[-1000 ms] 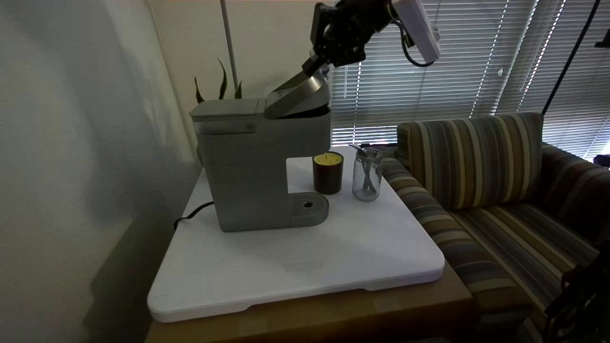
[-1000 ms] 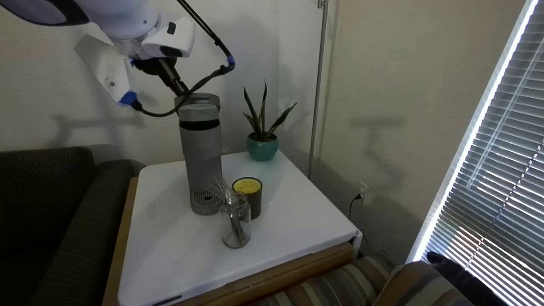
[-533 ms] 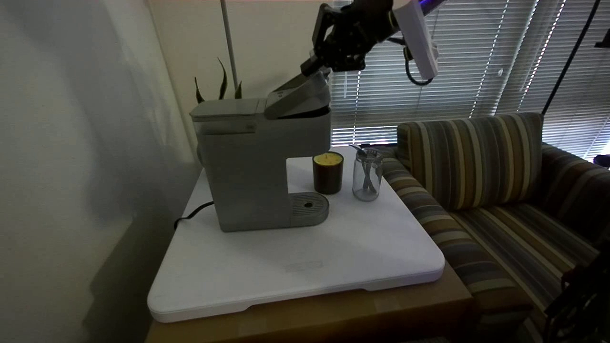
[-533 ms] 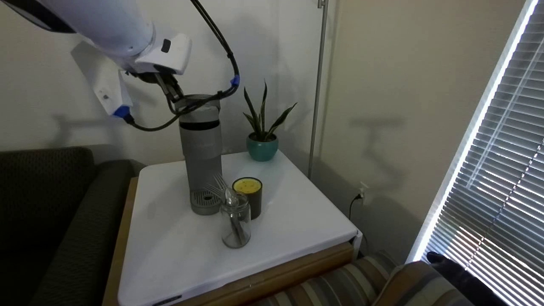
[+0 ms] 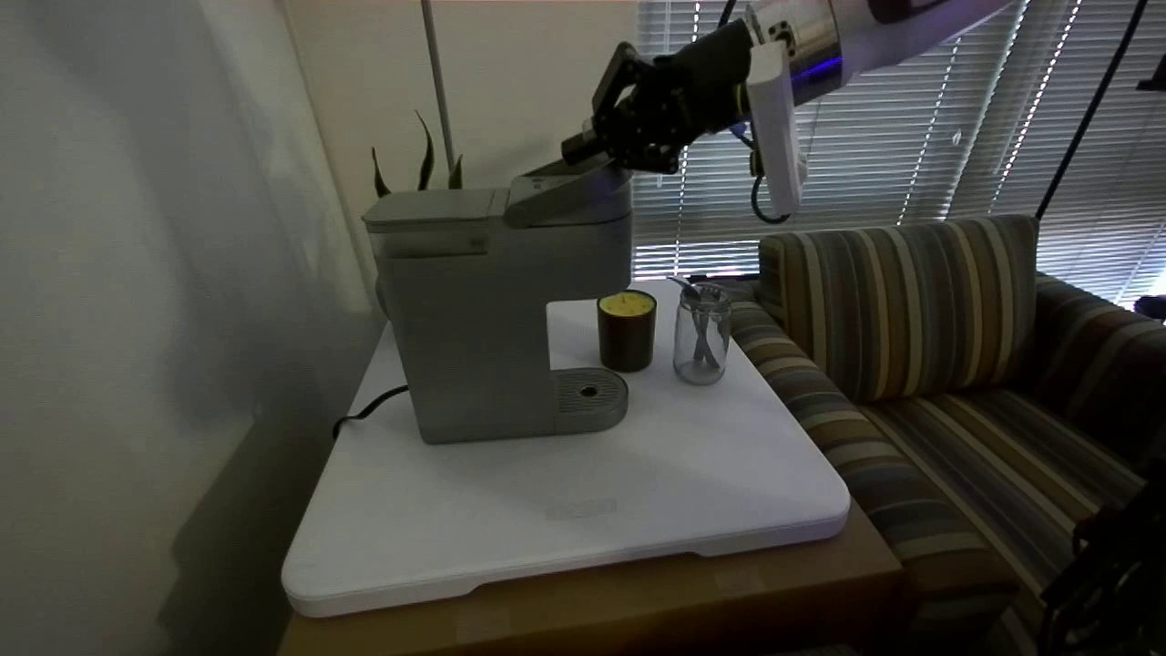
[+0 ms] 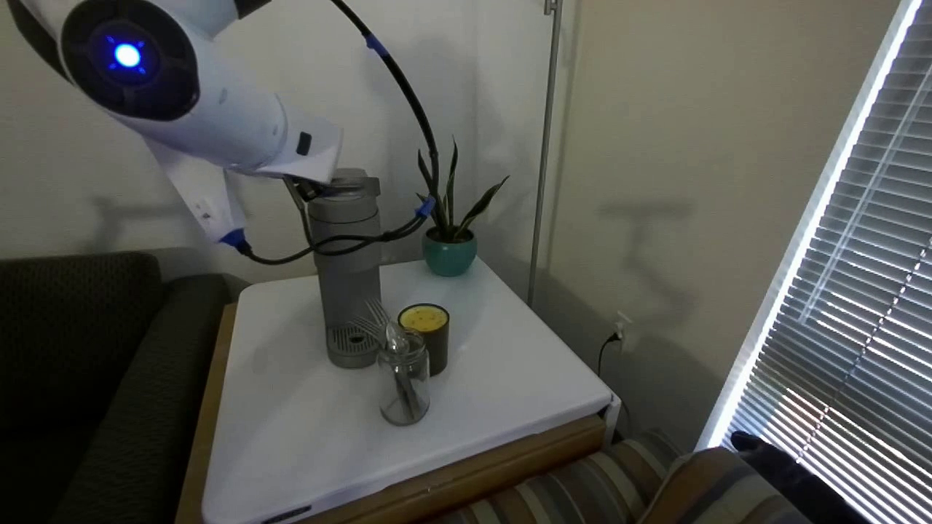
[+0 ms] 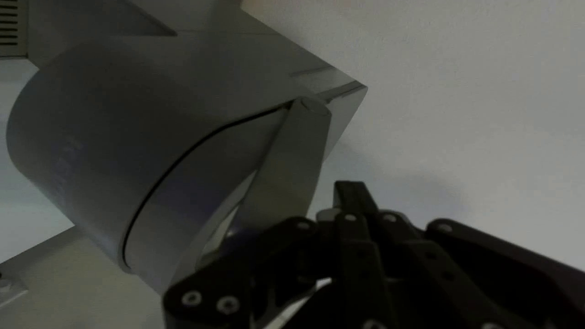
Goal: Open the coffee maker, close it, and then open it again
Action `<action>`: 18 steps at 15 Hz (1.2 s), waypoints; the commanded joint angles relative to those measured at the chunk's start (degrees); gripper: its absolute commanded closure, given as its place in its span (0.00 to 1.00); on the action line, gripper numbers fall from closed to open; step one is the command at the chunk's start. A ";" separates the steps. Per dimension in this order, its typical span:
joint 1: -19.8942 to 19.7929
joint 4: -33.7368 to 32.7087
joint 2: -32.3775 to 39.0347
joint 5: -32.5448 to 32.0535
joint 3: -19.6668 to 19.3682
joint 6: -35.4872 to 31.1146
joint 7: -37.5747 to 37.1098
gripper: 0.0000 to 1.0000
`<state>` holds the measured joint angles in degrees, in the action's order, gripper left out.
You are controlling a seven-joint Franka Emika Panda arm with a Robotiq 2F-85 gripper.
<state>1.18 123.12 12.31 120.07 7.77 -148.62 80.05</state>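
Note:
The grey coffee maker stands upright on the white table; it also shows in an exterior view and fills the left of the wrist view. Its top lid lies down on the body, with only a thin seam between them. My gripper is above the lid's front part, at the handle, and seems to touch the lid from above. In the wrist view the fingertips are together with nothing between them, beside the lid's handle band. The arm and cable partly hide the gripper in an exterior view.
A dark cup with yellow top and a clear glass jar with cutlery stand by the drip base. A potted plant is behind the machine. A striped armchair adjoins the white table. A wall stands behind.
The lid has swung down from partly raised to lying on the body; the dark gap under it is gone. My gripper has moved down with it, still shut.

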 commanded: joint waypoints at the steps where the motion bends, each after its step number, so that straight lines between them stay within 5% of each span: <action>1: 1.46 0.68 1.00 2.59 -3.72 4.90 3.64 1.00; 18: 1.87 6.53 0.00 8.13 -7.98 11.72 0.78 1.00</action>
<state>2.88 126.93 12.30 126.17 1.18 -138.08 80.11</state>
